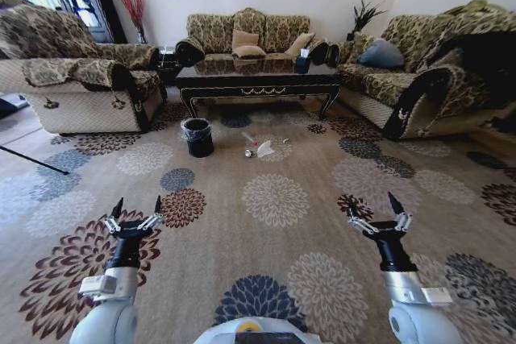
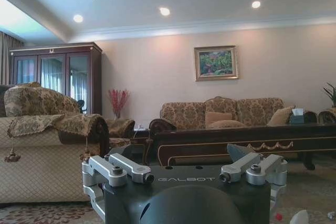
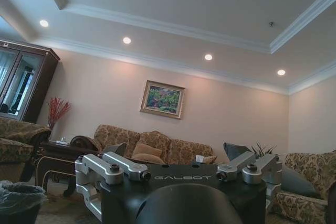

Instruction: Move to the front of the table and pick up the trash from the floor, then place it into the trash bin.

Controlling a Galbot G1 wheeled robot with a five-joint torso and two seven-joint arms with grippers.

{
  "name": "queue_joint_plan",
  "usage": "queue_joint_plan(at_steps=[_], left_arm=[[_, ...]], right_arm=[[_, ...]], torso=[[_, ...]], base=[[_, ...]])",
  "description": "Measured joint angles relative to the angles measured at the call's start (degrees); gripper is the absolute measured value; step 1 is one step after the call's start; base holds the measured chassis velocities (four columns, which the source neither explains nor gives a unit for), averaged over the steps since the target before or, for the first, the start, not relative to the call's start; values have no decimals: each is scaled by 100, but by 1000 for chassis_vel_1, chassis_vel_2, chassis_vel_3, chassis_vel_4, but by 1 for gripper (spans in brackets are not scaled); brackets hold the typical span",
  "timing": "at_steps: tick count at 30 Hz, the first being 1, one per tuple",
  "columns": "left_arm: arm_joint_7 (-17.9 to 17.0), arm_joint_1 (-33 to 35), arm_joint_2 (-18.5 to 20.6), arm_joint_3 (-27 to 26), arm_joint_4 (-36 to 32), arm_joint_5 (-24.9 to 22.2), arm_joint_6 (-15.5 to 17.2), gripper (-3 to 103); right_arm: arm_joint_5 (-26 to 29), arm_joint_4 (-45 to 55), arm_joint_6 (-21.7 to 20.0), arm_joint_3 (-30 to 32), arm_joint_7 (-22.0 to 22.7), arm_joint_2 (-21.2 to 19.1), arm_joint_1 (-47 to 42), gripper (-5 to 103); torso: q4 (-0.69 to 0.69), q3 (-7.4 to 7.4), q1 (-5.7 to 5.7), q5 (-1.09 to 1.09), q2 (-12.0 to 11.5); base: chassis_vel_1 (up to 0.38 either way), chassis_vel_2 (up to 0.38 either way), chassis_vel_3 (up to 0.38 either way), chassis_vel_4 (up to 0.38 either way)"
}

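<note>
- The left gripper has its fingers spread wide with nothing between them.
- Beyond the fingers stands the table, and behind it a sofa.

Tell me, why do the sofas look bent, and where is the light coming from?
Head view: a wide lens bows the sofas outward at the edges, and daylight enters through the window at upper left, putting a sheen on the table. Left wrist view: recessed ceiling lights glow. Right wrist view: the same kind of spots glow.
</note>
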Motion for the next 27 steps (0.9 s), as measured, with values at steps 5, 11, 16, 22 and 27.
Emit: queue_joint_plan(at_steps=[5, 11, 16, 22, 27], left_arm=[[-25, 23, -5, -4, -7, 17, -13, 100], [-32, 45, -20, -15, -41, 26, -29, 100], [-32, 55, -35, -18, -48, 31, -39, 100], [-68, 31, -29, -18, 75, 103, -33, 100], [-244, -22, 49, -17, 361, 283, 214, 100]], right_arm=[[27, -12, 8, -22, -1, 0, 12, 100], [30, -17, 18, -50, -5, 4, 10, 100], [59, -17, 32, -68, -6, -3, 12, 100], [3, -72, -29, -86, 31, -40, 13, 100], [-189, -243, -456, -163, 535, -150, -22, 100]], torso=[[1, 7, 0, 0, 8], [0, 15, 0, 0, 17], [1, 20, 0, 0, 24], [-1, 25, 1, -1, 30], [1, 31, 4, 0, 31]], base=[[0, 0, 0, 0], [-78, 71, 76, -71], [-179, 187, 178, -167], [-283, 241, 259, -248], [-322, 340, 338, -316]])
